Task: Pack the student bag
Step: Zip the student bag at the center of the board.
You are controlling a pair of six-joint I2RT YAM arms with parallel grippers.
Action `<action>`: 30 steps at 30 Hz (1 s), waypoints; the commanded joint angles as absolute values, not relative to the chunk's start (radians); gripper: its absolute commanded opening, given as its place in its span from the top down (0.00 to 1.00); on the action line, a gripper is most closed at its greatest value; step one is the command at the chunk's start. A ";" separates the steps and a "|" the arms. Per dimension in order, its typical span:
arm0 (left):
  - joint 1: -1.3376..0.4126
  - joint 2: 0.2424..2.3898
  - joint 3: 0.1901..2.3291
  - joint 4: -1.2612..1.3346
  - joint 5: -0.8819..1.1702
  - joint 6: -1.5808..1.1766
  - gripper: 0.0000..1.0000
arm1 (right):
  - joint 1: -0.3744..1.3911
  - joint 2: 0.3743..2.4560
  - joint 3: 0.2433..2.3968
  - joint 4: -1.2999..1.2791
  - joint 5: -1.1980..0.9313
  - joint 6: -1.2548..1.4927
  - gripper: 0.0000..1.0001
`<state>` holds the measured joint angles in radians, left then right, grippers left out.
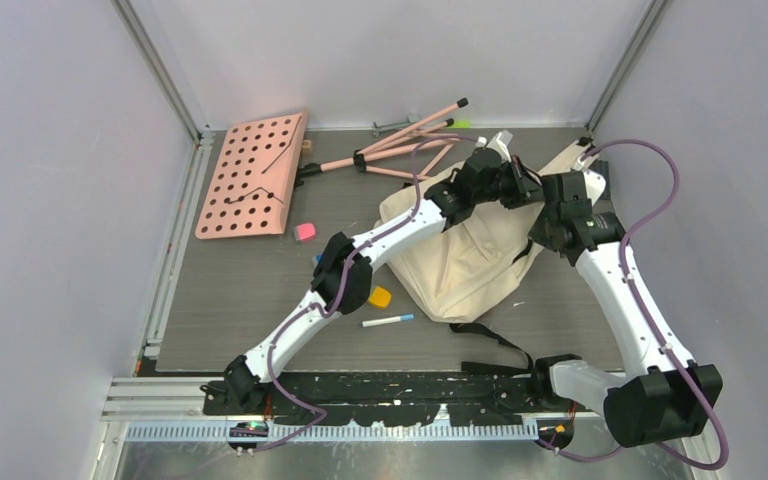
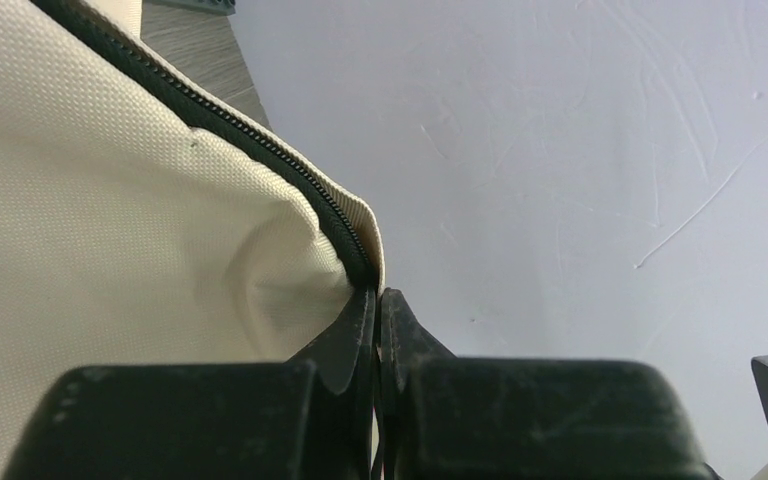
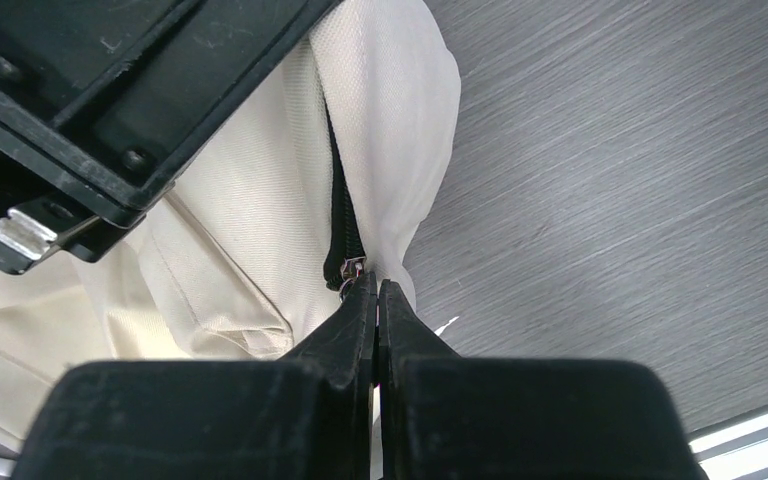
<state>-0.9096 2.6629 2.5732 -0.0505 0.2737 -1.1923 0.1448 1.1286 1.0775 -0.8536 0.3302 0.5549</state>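
Student bag: the student bag (image 1: 460, 262) lies slumped on the grey table (image 1: 250, 310), right of centre and toward the back, its top edge gathered up where the two arms meet.
Left gripper: the left gripper (image 2: 378, 297) has its jaws pressed together, nipping the cream cloth edge right beside the black zipper (image 2: 260, 140).
Right gripper: the right gripper (image 3: 375, 287) is squeezed tight too, its tips meeting right at the metal zipper pull (image 3: 350, 270) and pinching it.
Straps: black webbing straps (image 1: 495, 342) trail off the bag toward the near edge.
Left of the bag: a white marker (image 1: 388, 321) lies just off its near corner, with an orange piece (image 1: 380, 297) close by, half tucked behind the left arm.
Farther left: a small pink block (image 1: 304, 232) sits alone, near a pink pegboard (image 1: 255, 175) that lies flat.
Back edge: a pink folding stand (image 1: 400, 140) sprawls between the pegboard and the bag.
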 commanded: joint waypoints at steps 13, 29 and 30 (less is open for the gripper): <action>-0.837 2.372 2.672 0.265 0.057 -1.174 1.00 | 0.260 1.115 1.327 -1.224 0.306 0.549 0.99; -0.821 2.284 2.600 0.291 0.061 -1.115 1.00 | 0.411 1.086 1.174 -1.132 0.320 0.526 0.99; -0.821 2.279 2.592 0.293 0.061 -1.114 1.00 | 0.416 1.088 1.156 -1.120 0.307 0.522 0.99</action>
<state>-0.8734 2.4718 2.5561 -0.0570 0.1871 -1.1133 0.3634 1.1168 1.2171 -0.9997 0.4137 0.5495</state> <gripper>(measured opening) 0.013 0.043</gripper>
